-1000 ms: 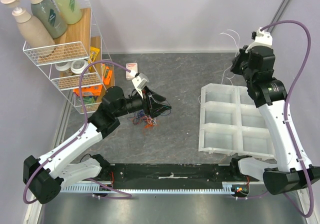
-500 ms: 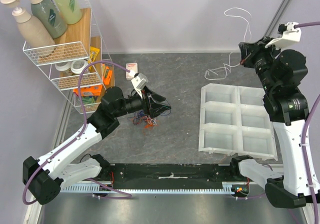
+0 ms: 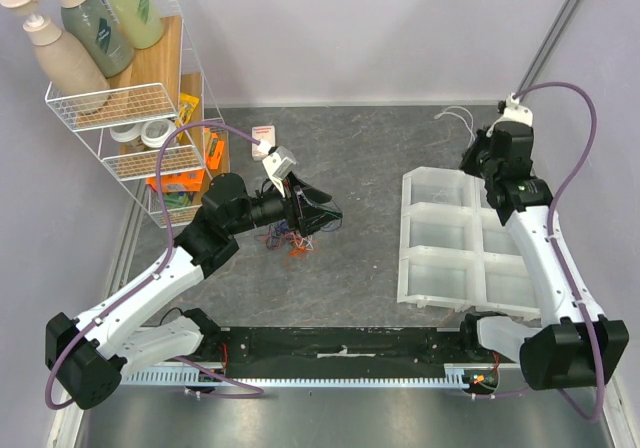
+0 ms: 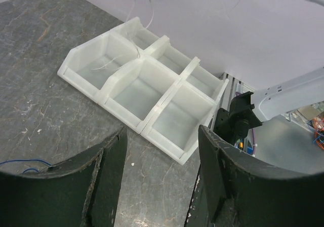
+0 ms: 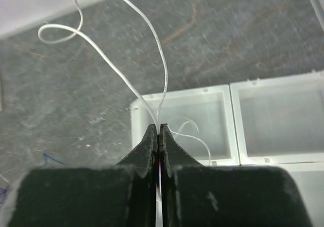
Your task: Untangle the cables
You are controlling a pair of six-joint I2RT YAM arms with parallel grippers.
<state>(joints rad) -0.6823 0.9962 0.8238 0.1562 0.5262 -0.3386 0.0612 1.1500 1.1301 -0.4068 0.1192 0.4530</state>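
— Grey stone-look table [image 3: 360, 158] from above: what's where?
— Tangled cables [image 3: 288, 240] lie just beside the left gripper [image 3: 318, 218], its arm stretched low. The right arm reaches far, with the right gripper [image 3: 472, 156] at the 6-bin tray's [image 3: 404, 258] far corner.
— Left wrist?
— Fingers [image 4: 109, 171] spread; only 1 blue strand [image 4: 23, 163] nearby.
— Right wrist?
— Tips pressed together, pinching the white cable [image 5: 129, 87], which curls away beyond them.

The surface [image 3: 370, 148] looked like matt, mottled grey stone. The tray [image 4: 136, 80] on the right was smooth, translucent white plastic. My right tool [image 5: 158, 128] was matt black; the white cable [image 5: 126, 14] looked smooth and glossy.
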